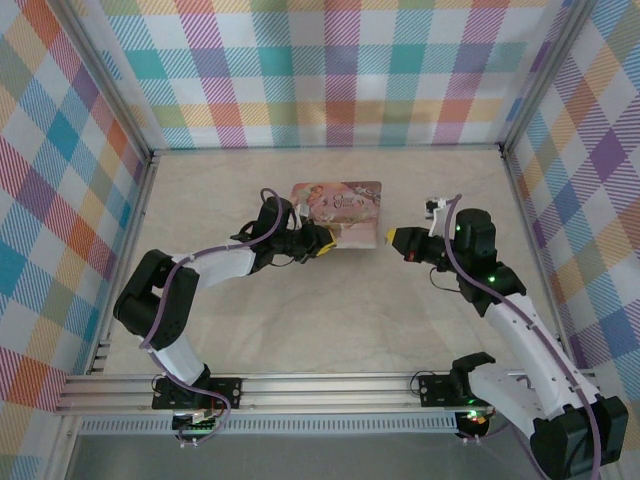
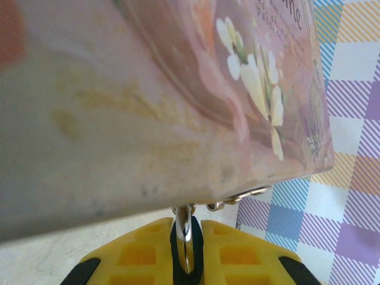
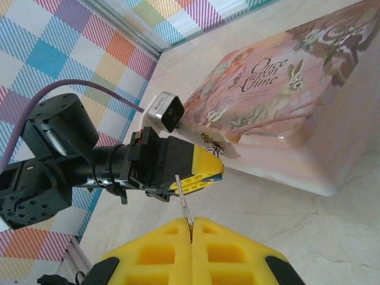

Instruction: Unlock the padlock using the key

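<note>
Left gripper (image 1: 322, 240) is pinched almost closed on the padlock (image 2: 185, 240), which hangs at the front edge of the pink tin (image 1: 345, 205). I hold it this way so it cannot swing when the key goes in. Right gripper (image 1: 392, 238) is fully closed on the key (image 3: 183, 200), its blade sticking out past my fingertips toward the lock, not yet touching it. The tin rests on the counter (image 1: 330, 320). Judgement: I cannot see the keyhole, so I must line up before inserting.
</note>
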Controlling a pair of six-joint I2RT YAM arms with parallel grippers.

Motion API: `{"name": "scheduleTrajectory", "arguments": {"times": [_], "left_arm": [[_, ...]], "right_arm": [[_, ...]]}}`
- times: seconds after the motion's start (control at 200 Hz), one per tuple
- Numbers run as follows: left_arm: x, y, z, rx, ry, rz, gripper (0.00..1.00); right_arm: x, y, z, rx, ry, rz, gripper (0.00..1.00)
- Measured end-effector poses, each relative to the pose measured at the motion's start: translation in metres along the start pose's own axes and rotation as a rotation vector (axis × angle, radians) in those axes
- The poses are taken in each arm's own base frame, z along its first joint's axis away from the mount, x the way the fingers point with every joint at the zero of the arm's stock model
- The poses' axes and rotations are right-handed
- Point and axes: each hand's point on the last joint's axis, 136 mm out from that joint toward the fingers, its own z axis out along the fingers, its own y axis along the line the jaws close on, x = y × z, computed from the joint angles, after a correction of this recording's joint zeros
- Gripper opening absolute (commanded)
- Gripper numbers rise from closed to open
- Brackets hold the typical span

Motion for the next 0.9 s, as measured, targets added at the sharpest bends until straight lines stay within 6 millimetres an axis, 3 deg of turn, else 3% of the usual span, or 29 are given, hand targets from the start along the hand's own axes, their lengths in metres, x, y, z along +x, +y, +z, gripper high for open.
{"name": "scheduleTrajectory", "arguments": {"times": [0.375, 0.595, 0.9], "left_arm": [[-0.004, -0.007, 0.000, 0.028, -0.022, -0.001, 0.09], [-0.003, -0.006, 0.001, 0.027, -0.025, -0.007, 0.10], [-0.004, -0.008, 0.000, 0.041, -0.036, -0.010, 0.10]], "right_arm": [[0.045, 0.007, 0.024, -0.079, 0.053, 0.081, 0.00], [0.069, -0.008, 0.045, -0.061, 0.075, 0.142, 0.00], [0.077, -0.022, 0.066, -0.042, 0.053, 0.201, 0.00]]}}
